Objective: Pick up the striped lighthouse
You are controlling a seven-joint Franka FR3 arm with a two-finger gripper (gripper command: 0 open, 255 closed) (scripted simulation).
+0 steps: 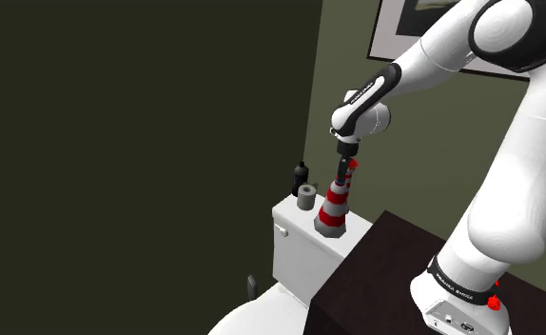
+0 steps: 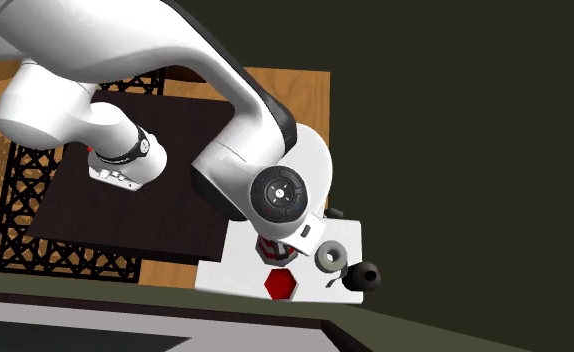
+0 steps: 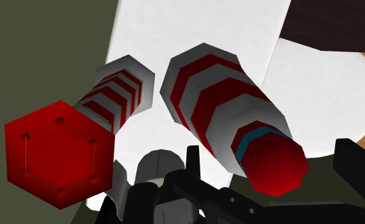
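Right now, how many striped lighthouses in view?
2. The teal-banded lighthouse stands between the open tool's fingers, untouched; the hexagon-topped lighthouse stands right beside it.

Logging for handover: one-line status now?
stage: pre-grasp | gripper: open, over striped lighthouse | lighthouse: upright on toilet tank, not held

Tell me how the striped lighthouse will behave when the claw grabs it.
The lighthouse looks rigid, and its wide base on the toilet tank should resist tipping, though a nudge near the narrow top might topple it. Its tapered sides may slide within the claw; the faceted faces probably limit rolling.
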